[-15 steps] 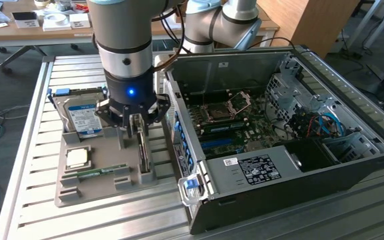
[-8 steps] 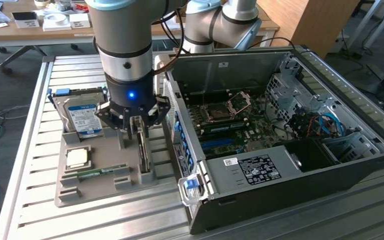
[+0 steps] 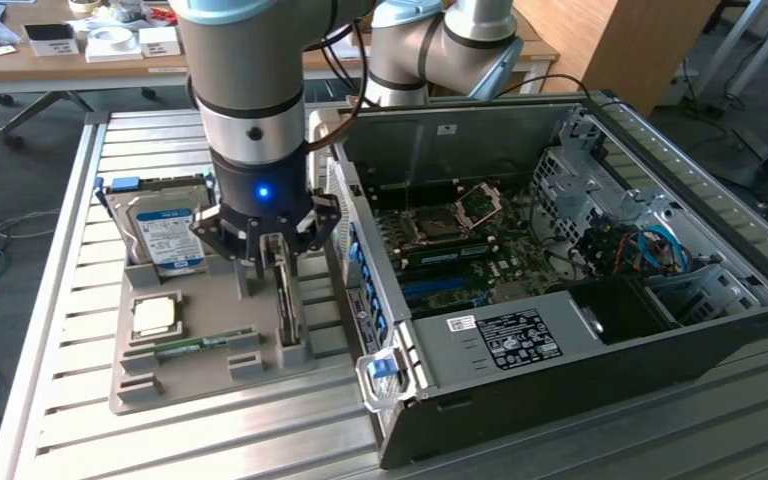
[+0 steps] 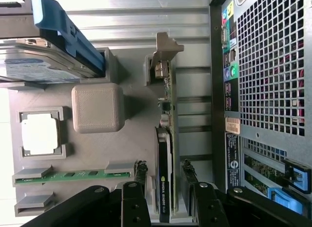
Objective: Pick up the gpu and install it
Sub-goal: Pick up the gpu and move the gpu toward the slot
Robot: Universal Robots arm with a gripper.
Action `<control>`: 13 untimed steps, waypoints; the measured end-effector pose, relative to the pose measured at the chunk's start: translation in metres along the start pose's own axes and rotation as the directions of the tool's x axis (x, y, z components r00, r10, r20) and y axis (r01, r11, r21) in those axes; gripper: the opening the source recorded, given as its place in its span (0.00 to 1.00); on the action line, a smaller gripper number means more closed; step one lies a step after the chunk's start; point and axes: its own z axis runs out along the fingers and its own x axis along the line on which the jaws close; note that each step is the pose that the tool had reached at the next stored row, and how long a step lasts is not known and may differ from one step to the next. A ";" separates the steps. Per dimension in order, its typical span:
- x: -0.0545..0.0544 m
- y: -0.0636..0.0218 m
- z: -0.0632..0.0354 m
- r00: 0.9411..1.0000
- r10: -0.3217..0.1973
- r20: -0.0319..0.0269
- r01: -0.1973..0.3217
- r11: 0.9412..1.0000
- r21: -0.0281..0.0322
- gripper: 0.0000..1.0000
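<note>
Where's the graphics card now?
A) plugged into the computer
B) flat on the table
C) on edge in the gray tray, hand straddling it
C: the graphics card stands on edge in a slot of the tray, with the hand open around it.

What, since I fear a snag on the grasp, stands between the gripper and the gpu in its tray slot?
Nothing visible does. In the wrist view the gripper is open, its fingers straddling the upright gpu with bare gaps on both sides. The grey block on the tray stands off to one side, clear of them.
</note>
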 end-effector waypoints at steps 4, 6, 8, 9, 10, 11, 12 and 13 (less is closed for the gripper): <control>0.000 -0.0002 0.0034 1.000 0.000 0.000 0.000 1.000 0.000 0.42; 0.000 -0.0002 0.0040 1.000 0.000 0.000 0.000 1.000 0.000 0.42; -0.001 -0.0002 0.0054 1.000 0.000 0.000 0.000 1.000 0.000 0.42; -0.001 -0.0002 0.0066 1.000 0.000 0.000 0.000 1.000 0.000 0.42; -0.001 -0.0003 0.0079 1.000 0.000 0.000 0.000 1.000 0.000 0.42; -0.001 -0.0004 0.0092 1.000 0.000 0.000 0.000 1.000 0.000 0.42; -0.001 -0.0004 0.0104 1.000 0.000 0.000 0.000 1.000 0.000 0.42; -0.001 -0.0005 0.0115 1.000 0.000 0.000 0.000 1.000 0.000 0.42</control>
